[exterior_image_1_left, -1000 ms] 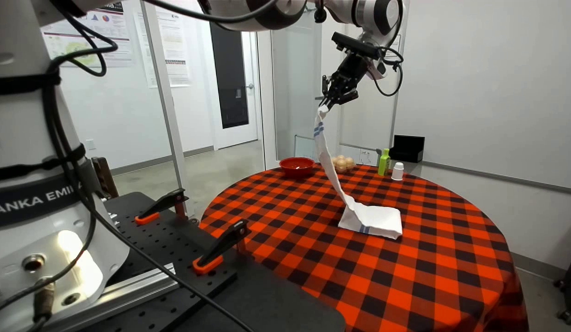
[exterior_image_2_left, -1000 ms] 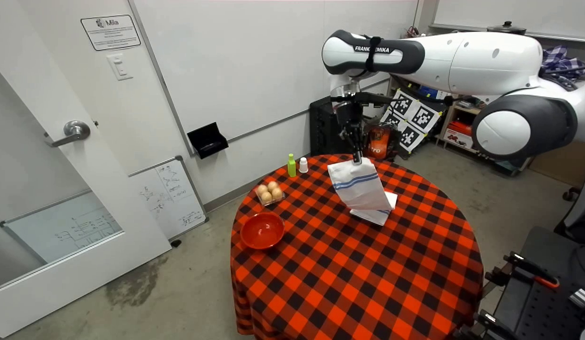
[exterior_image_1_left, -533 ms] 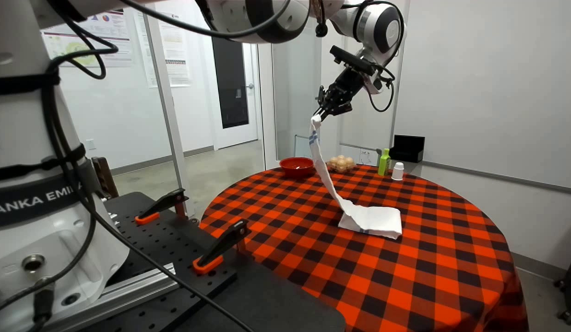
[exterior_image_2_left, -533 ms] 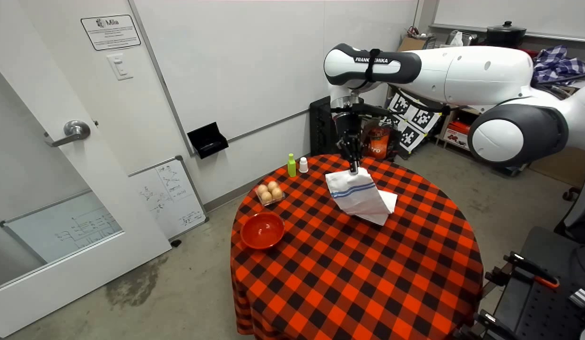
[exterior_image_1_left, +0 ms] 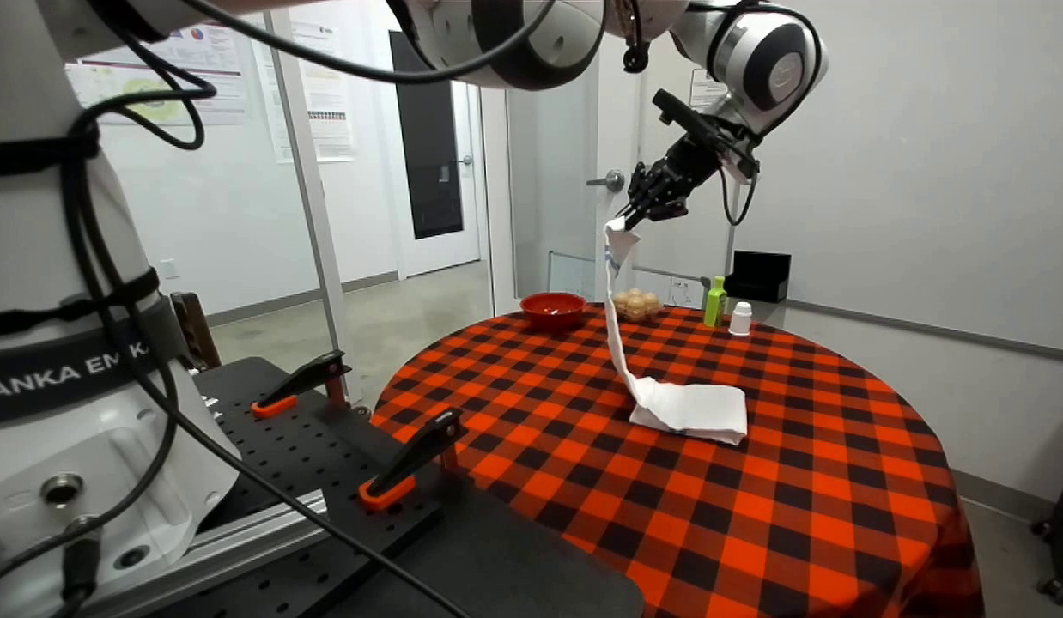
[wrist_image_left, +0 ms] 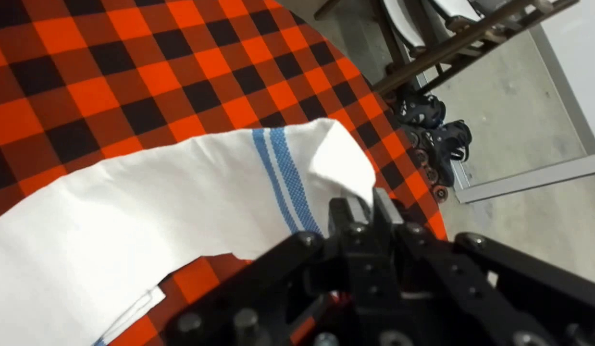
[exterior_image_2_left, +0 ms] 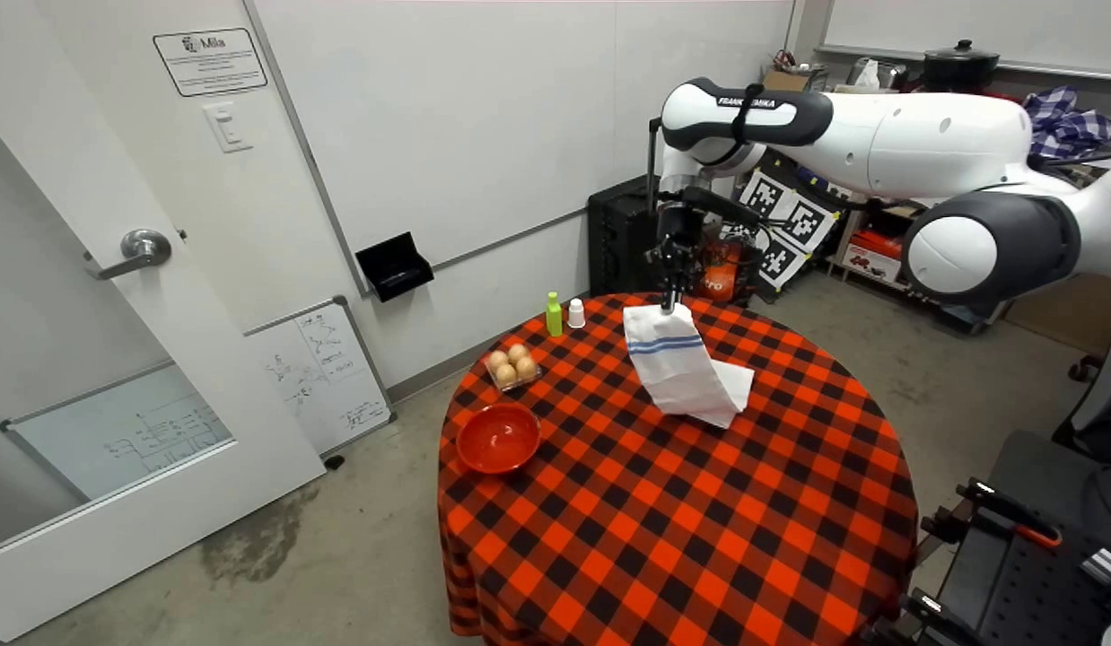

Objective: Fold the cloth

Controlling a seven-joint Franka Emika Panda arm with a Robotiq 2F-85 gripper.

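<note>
The black two-fingered gripper [wrist_image_left: 371, 208] pinches the long white fabric cloth [exterior_image_2_left: 686, 370] by one end above the red-and-black checkered tablecloth [exterior_image_2_left: 663, 502], I'd guess to lay that over the part resting folded there.

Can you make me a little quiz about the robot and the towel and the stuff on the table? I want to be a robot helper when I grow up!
1. True or false: the gripper holds one end of the striped white towel up off the red-and-black checkered tablecloth.

2. Fill in the gap: the stripes near the end being held are ____.

3. Short answer: which thing on that tablecloth is nearest the red bowl?

Key:
1. True; only the other, folded part rests on it.
2. Blue.
3. The eggs.
</note>
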